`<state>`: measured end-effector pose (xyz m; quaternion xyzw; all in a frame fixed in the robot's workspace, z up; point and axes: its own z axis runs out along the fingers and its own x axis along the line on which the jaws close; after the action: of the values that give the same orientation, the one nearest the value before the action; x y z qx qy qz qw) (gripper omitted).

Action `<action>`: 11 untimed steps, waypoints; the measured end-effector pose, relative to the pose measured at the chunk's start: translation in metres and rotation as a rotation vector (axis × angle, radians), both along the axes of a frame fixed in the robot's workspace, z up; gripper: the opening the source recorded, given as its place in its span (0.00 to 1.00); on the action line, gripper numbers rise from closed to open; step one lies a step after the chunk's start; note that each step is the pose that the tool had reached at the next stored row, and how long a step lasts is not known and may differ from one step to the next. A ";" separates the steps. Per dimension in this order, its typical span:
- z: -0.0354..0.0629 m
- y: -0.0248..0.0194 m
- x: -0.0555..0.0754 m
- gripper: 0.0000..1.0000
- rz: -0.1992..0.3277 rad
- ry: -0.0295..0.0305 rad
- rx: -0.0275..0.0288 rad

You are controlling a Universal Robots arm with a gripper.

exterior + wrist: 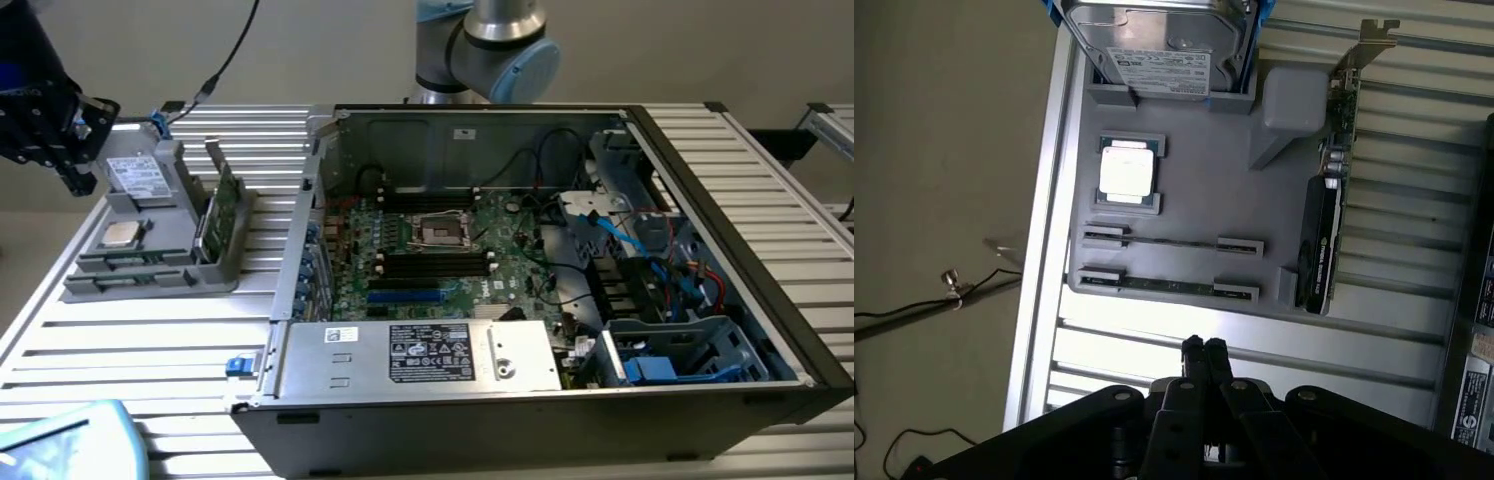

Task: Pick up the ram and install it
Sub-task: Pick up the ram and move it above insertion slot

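Note:
Two ram sticks stand on edge in the grey parts holder (1194, 200): one ram (1164, 287) is nearest my fingertips and the other ram (1172, 242) lies just beyond it. My gripper (1204, 346) hovers over the slatted table beside the holder, shut, with nothing between its fingers. In the exterior view the gripper (76, 180) hangs at the far left, above the holder's (147, 285) outer end, and the ram (131, 266) shows as thin green strips. The motherboard's black memory slots (430, 262) lie inside the open computer case (534, 420).
The holder also carries a hard drive (1164, 45), a square silver processor chip (1127, 172) and a broad graphics card (1324, 235) on edge. The table edge (1039, 250) runs close to the holder, with floor and cables beyond. The arm's base (481, 50) stands behind the case.

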<state>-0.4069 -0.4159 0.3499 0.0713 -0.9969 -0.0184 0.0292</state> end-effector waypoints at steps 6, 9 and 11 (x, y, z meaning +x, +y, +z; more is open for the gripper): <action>0.0000 0.0000 0.000 0.11 0.008 0.0001 0.0005; 0.0000 0.0000 0.000 0.11 0.062 -0.0001 0.0038; 0.0001 0.0000 0.000 0.11 0.096 0.0000 0.0105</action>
<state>-0.4072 -0.4159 0.3500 0.1192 -0.9922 -0.0222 0.0297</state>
